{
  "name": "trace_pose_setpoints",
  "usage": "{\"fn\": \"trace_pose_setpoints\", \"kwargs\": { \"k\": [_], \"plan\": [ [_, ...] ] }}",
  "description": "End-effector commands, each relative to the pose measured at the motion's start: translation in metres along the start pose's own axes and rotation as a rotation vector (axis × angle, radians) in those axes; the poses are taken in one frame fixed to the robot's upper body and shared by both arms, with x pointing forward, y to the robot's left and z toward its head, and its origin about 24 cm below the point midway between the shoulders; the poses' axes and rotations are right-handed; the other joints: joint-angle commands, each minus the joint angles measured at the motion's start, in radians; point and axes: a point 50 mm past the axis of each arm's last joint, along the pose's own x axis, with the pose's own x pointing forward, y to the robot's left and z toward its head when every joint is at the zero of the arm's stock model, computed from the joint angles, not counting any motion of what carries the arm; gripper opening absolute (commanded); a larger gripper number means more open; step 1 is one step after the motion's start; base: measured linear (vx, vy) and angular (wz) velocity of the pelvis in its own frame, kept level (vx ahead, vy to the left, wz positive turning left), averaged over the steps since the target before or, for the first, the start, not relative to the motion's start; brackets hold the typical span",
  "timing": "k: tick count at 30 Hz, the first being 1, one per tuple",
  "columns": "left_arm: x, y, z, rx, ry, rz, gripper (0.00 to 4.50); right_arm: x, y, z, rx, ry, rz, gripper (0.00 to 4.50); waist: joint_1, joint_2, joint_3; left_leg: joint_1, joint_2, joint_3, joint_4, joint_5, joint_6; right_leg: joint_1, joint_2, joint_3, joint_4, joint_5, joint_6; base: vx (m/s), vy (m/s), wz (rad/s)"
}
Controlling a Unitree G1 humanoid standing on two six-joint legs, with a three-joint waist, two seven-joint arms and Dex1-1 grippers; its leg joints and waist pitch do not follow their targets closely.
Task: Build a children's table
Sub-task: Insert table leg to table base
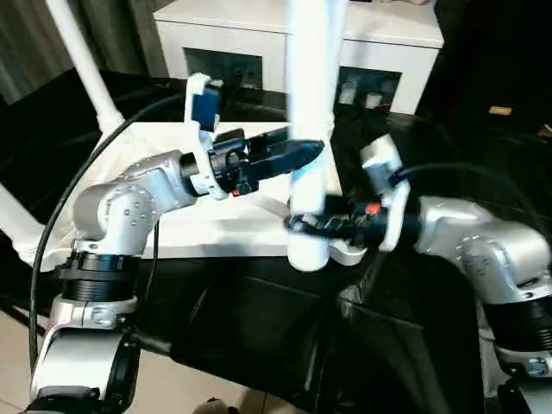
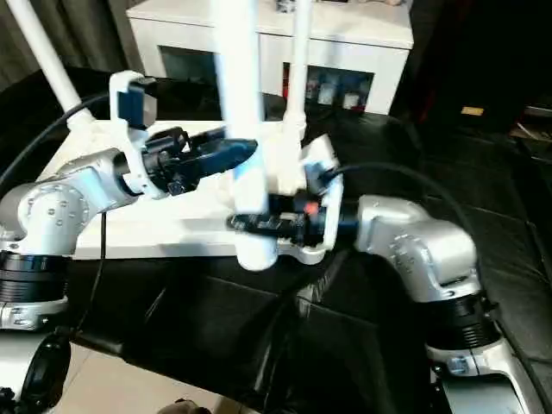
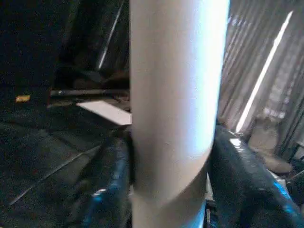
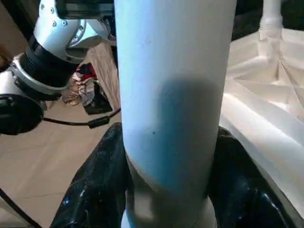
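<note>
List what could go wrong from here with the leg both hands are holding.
Both hands grip one upright leg, the left hand above the right hand. If they pull unevenly, it may tilt and jam at the tabletop's near corner. The tabletop lies close to the edge of its black support, so a hard push might shift it.

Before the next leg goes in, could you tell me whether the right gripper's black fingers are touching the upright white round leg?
Touching. In the right wrist view, the right gripper has its black fingers pressed against both sides of the white round leg, no gap visible.
</note>
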Motion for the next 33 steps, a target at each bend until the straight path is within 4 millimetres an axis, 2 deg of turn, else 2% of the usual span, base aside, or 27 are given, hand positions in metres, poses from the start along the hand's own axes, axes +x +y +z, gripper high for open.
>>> {"fn": "trace_pose_setpoints", "kwargs": {
  "k": [1, 7, 12, 13, 14, 18, 20, 22, 24, 26, 27, 28, 31, 33],
  "plan": [
    [0.006, -0.001, 0.007, 0.028, 0.004, -0.016, 2.01, 0.0, -0.001, -0.003, -0.003, 0.02, -0.014, 1.89, 0.004, -0.009, -0.081, 0.011, 0.034, -0.01, -0.075, -0.124, 0.02, 0.065, -0.068, 0.041, -0.073, -0.242, -0.202, 0.0, 0.0, 0.0],
    [0.004, 0.0, 0.011, 0.027, -0.027, -0.004, 1.88, 0.0, -0.004, -0.001, -0.013, 0.009, -0.028, 1.89, 0.003, -0.008, -0.081, 0.012, 0.035, -0.009, -0.074, -0.131, 0.024, 0.063, -0.067, 0.04, -0.072, -0.231, -0.218, 0.0, 0.0, 0.0],
    [0.003, 0.005, 0.013, 0.043, -0.045, 0.054, 1.87, 0.001, -0.008, 0.0, -0.057, 0.014, -0.087, 1.89, 0.004, -0.009, -0.081, 0.012, 0.036, -0.009, -0.074, -0.129, 0.023, 0.063, -0.069, 0.04, -0.072, -0.239, -0.215, 0.0, 0.0, 0.0],
    [0.004, 0.007, 0.013, 0.062, -0.039, 0.091, 1.87, 0.002, -0.012, 0.002, -0.093, 0.004, -0.136, 2.45, 0.004, -0.01, -0.081, 0.011, 0.036, -0.01, -0.074, -0.128, 0.022, 0.063, -0.068, 0.04, -0.072, -0.24, -0.212, 0.0, 0.0, 0.0],
    [0.005, 0.008, 0.013, 0.092, -0.036, 0.135, 1.87, 0.004, -0.019, 0.004, -0.156, -0.005, -0.219, 2.59, 0.002, -0.01, -0.082, 0.01, 0.036, -0.01, -0.074, -0.125, 0.019, 0.062, -0.069, 0.04, -0.072, -0.238, -0.21, 0.0, 0.0, 0.0],
    [0.01, 0.01, 0.011, 0.15, -0.041, 0.216, 1.86, 0.014, -0.026, 0.008, -0.238, -0.037, -0.349, 2.84, -0.003, -0.012, -0.081, 0.01, 0.034, -0.009, -0.074, -0.127, 0.002, 0.062, -0.068, 0.04, -0.074, -0.252, -0.194, 0.0, 0.0, 0.0],
    [0.013, 0.01, 0.011, 0.177, -0.05, 0.252, 1.86, 0.02, -0.027, 0.009, -0.261, -0.046, -0.408, 2.98, -0.004, -0.009, -0.081, 0.012, 0.036, -0.01, -0.076, -0.124, 0.004, 0.06, -0.067, 0.04, -0.074, -0.243, -0.195, 0.0, 0.0, 0.0],
    [0.021, 0.01, 0.01, 0.227, -0.075, 0.321, 1.86, 0.033, -0.033, 0.007, -0.294, -0.058, -0.565, 3.11, -0.008, -0.009, -0.081, 0.01, 0.035, -0.01, -0.076, -0.116, -0.005, 0.058, -0.065, 0.04, -0.071, -0.223, -0.198, 0.0, 0.0, 0.0],
    [0.025, 0.009, 0.009, 0.273, -0.082, 0.361, 1.86, 0.038, -0.037, 0.005, -0.318, -0.05, -0.669, 3.11, -0.01, -0.011, -0.081, 0.009, 0.035, -0.01, -0.077, -0.115, -0.009, 0.059, -0.065, 0.04, -0.071, -0.221, -0.199, 0.0, 0.0, 0.0],
    [0.026, 0.008, 0.009, 0.295, -0.082, 0.375, 1.86, 0.04, -0.039, 0.004, -0.326, -0.047, -0.697, 3.11, -0.008, -0.008, -0.08, 0.013, 0.035, -0.01, -0.078, -0.134, -0.006, 0.059, -0.066, 0.042, -0.073, -0.234, -0.185, 0.0, 0.0, 0.0],
    [0.029, 0.008, 0.009, 0.304, -0.089, 0.399, 1.86, 0.042, -0.041, 0.003, -0.315, -0.052, -0.739, 3.11, -0.01, -0.012, -0.08, 0.011, 0.033, -0.009, -0.078, -0.137, -0.006, 0.06, -0.064, 0.043, -0.074, -0.235, -0.183, 0.0, 0.0, 0.0],
    [0.032, 0.007, 0.009, 0.339, -0.088, 0.436, 1.86, 0.043, -0.043, 0.001, -0.3, -0.06, -0.78, 3.11, -0.01, -0.009, -0.079, 0.011, 0.034, -0.01, -0.079, -0.143, -0.009, 0.059, -0.066, 0.042, -0.074, -0.238, -0.182, 0.0, 0.0, 0.0],
    [0.034, 0.008, 0.006, 0.415, -0.052, 0.488, 1.86, 0.046, -0.045, 0.002, -0.28, -0.089, -0.828, 3.11, -0.011, -0.013, -0.079, 0.01, 0.036, -0.011, -0.082, -0.152, -0.006, 0.058, -0.067, 0.044, -0.075, -0.246, -0.17, 0.0, 0.0, 0.0],
    [0.035, 0.009, 0.005, 0.45, -0.038, 0.506, 1.86, 0.047, -0.046, 0.002, -0.275, -0.104, -0.839, 2.8, -0.012, -0.012, -0.079, 0.01, 0.036, -0.011, -0.082, -0.152, -0.007, 0.058, -0.067, 0.044, -0.075, -0.246, -0.161, 0.0, 0.0, 0.0]
  ]
}}
